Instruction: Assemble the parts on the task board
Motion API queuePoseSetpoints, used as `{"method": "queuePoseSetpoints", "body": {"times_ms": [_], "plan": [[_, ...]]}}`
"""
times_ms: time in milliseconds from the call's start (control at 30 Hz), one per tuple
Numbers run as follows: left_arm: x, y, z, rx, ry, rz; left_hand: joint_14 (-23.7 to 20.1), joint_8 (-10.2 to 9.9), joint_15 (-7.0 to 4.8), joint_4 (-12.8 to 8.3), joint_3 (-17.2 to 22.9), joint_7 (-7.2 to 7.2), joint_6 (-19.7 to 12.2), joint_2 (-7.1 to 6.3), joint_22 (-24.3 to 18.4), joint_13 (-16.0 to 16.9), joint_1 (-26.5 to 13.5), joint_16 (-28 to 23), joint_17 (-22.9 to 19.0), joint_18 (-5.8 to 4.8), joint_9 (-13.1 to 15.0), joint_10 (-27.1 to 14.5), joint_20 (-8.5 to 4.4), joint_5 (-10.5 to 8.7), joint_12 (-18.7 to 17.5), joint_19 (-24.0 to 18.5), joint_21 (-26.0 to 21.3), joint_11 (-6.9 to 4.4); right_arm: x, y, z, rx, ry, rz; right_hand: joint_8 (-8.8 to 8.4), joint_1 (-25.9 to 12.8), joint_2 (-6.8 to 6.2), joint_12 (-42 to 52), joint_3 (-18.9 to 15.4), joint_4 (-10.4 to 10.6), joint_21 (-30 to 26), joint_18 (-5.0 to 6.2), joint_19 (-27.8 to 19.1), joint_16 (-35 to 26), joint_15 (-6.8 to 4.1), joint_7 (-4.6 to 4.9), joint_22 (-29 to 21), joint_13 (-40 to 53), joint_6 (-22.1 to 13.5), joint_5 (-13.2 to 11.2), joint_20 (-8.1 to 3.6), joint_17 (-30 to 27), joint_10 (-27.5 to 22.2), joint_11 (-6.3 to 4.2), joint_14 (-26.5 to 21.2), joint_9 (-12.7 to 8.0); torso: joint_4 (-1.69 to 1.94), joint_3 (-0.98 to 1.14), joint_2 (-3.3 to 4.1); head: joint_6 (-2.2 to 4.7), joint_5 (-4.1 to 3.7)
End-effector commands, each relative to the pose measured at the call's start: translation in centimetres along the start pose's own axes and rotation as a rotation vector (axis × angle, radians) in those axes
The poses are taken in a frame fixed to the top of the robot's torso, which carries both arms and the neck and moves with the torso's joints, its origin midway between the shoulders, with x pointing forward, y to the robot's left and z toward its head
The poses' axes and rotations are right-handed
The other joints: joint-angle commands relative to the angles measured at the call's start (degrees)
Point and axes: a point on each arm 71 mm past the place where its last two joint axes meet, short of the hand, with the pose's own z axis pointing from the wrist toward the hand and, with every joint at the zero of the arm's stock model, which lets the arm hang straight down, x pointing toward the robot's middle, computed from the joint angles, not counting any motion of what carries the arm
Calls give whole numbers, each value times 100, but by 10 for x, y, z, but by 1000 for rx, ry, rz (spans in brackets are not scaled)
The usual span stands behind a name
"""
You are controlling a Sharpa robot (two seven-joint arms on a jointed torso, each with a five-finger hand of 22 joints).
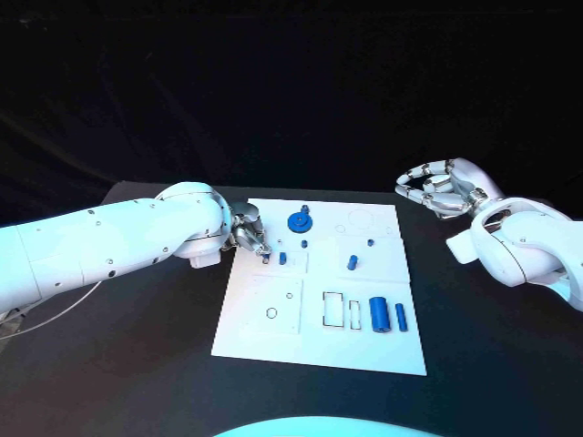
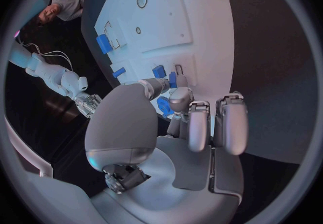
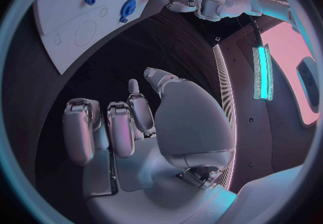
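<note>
White task board (image 1: pixel 259 323) lying flat, blue gear (image 1: pixel 298 221) sitting at twelve o'clock, left hand (image 1: pixel 249 232) grip unclear, right hand (image 1: pixel 439 188) curling shut on nothing.

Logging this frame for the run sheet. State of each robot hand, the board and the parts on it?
left robot hand: at the task board's left edge, fingertips down by a small blue part; whether it grips one, cannot tell.
right robot hand: off the board, above the bare table, fingers curled in, holding nothing.
task board: flat on the table.
blue gear: on the board's far part.
two blue cylinders: lying side by side, near right.
</note>
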Motion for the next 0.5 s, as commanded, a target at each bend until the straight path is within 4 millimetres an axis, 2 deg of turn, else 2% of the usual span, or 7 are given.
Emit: {"method": "queuePoseSetpoints", "body": {"times_ms": [33, 167, 400, 500], "plan": [[3, -1, 0, -18, 9, 32, 602, 29, -34, -922, 962, -32, 87, -7, 623, 16, -85, 20, 1510, -94, 16, 39, -35, 20, 25, 157, 37, -2, 1, 0, 0, -6, 15, -2, 32, 3, 12, -19, 36, -7, -22, 114, 126, -19, -30, 3, 975, 141, -41, 24, -15, 629, 13, -4, 374, 8, -5, -1, -6, 4, 6], [4, -2, 0, -25, 10, 39, 602, 45, -40, -931, 981, -39, 96, -15, 654, 46, -108, 20, 1510, -101, 22, 61, -40, 25, 54, 172, 56, -9, 2, 0, 0, -7, 15, -2, 32, 3, 12, -19, 36, -7, -22, 114, 126, -19, -30, 3, 975, 141, -41, 24, -15, 629, 13, -4, 374, 8, -2, 1, -8, -20, 10], [5, -2, 1, -40, -1, 56, 602, 65, -46, -937, 998, -48, 108, -22, 679, 74, -136, 20, 1510, -107, 29, 83, -45, 26, 83, 185, 71, -17, 2, 0, 0, -6, 16, -2, 32, 3, 12, -19, 36, -7, -22, 114, 126, -19, -30, 3, 975, 141, -41, 24, -15, 629, 13, -4, 374, 8, -10, 1, 4, 2, 4], [6, -1, 2, -45, -7, 59, 602, 65, -46, -937, 998, -48, 108, -22, 679, 74, -136, 20, 1510, -107, 29, 83, -45, 26, 83, 185, 71, -17, 2, 0, 0, -6, 16, -1, 32, 3, 12, -19, 36, -7, -22, 114, 126, -19, -30, 3, 975, 141, -41, 24, -15, 629, 13, -4, 374, 8, -8, 0, -1, -17, 15]]}}
